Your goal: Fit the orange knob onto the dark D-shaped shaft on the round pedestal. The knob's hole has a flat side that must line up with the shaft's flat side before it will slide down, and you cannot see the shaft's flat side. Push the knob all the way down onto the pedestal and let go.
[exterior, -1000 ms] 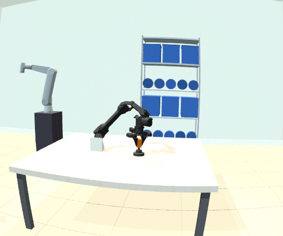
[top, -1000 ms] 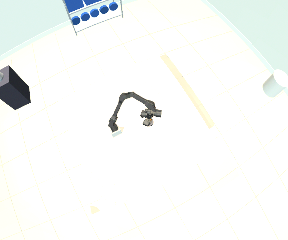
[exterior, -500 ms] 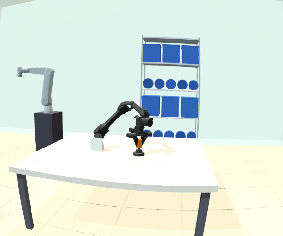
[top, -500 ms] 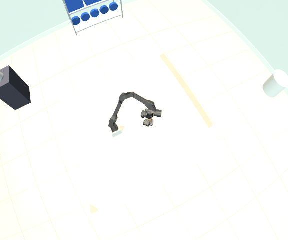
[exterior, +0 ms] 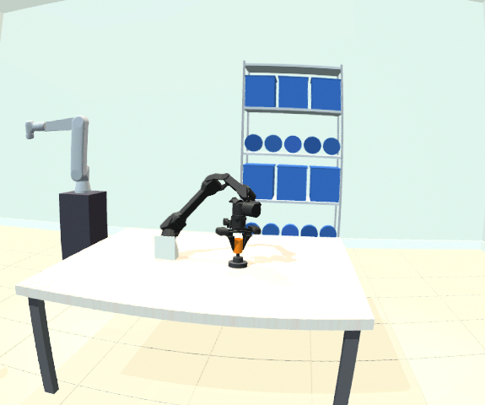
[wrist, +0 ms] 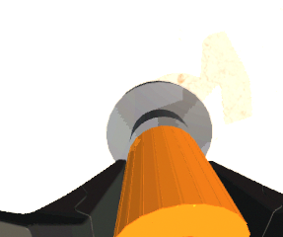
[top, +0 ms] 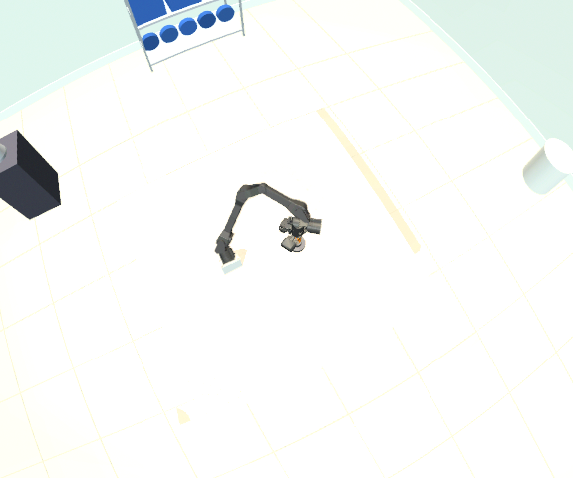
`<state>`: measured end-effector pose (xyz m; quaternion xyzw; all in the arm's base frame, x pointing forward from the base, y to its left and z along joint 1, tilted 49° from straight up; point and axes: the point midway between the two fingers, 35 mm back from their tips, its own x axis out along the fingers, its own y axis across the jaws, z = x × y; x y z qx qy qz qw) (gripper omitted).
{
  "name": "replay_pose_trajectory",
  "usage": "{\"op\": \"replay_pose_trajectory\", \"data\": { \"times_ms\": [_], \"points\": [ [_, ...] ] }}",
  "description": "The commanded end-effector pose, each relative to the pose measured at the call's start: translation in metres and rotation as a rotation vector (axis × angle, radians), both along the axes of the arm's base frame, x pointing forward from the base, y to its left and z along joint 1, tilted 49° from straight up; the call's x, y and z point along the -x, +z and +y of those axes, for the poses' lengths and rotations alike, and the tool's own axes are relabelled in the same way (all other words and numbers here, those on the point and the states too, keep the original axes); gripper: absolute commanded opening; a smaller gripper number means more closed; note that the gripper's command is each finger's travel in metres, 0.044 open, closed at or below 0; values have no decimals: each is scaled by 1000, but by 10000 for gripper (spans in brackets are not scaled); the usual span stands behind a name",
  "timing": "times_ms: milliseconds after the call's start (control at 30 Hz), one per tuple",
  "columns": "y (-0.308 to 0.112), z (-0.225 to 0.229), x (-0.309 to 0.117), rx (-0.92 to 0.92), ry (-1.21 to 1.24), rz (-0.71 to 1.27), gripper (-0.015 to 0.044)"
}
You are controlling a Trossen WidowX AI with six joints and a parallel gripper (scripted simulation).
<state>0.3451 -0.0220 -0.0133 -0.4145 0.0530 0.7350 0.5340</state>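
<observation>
My gripper is shut on the orange knob, with one finger on each side. The knob is upright above the round pedestal, which stands on the table. In the exterior view, a short piece of the dark shaft shows between the knob's bottom and the pedestal's raised collar. The knob is not down on the pedestal. Its bottom hides the shaft's top, the hole and both flat sides, so I cannot tell how they line up.
The arm's pale base block stands on the table, left of the pedestal. Farther off are a dark plinth with a grey arm, a shelf rack with blue bins, and a white cylinder.
</observation>
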Motion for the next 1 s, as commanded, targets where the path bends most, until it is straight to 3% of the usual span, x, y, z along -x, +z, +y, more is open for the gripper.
{"op": "replay_pose_trajectory", "data": {
  "times_ms": [0,867,967],
  "points": [
    [1,-4,-1,22,-147,152,0],
    [0,-4,-1,170,-1358,1498,0],
    [1,-3,0,178,-1423,1570,0]
  ]
}}
